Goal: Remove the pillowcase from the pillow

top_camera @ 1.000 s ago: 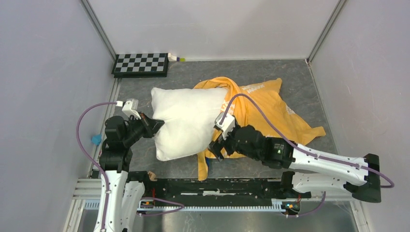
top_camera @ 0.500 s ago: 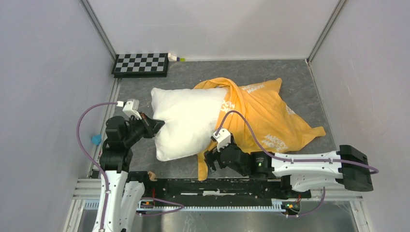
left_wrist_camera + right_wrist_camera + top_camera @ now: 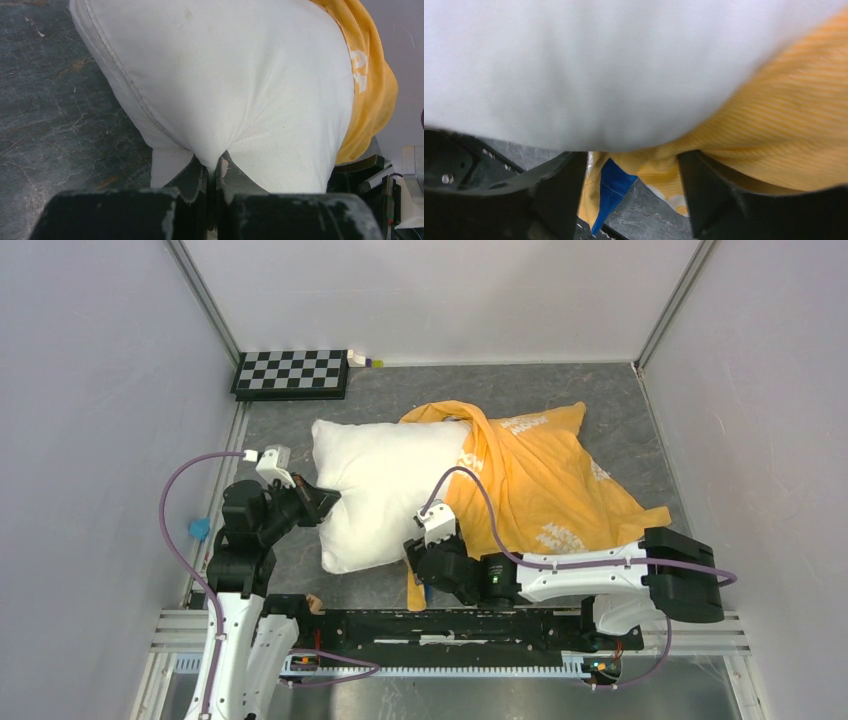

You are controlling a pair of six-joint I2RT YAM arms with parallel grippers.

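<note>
1. well, the plain white pillow [image 3: 380, 490] lies on the grey worktop [image 3: 640, 410], a little left of centre. most of it is bare and out of its cover.
2. the pillowcase [image 3: 545, 485] shows its orange-yellow side with white lettering. it is bunched around the pillow's right end, and from there it spreads rumpled to the right across the worktop. a narrow flap of it runs toward the near edge, below the pillow's near right corner.
3. the left pincer [image 3: 328, 500] is at the pillow's left edge, pressed together on a pinch of the white fabric. in the left wrist view the cloth puckers into folds that run down to the dark fingertips [image 3: 235, 180].
4. the right pincer [image 3: 415, 558] sits low at the pillow's near right corner, beside the hanging flap. its fingers [image 3: 559, 195] stand spread apart and grip nothing.
5. in the right wrist view the white pillow bulges just above that pincer, with orange cloth to the right. a small blue corner of the pillowcase's other side shows in the gap between the fingers, over the grey worktop.
6. a black-and-white checkerboard [image 3: 291, 373] lies at the far left corner of the worktop, well apart from the pillow.
</note>
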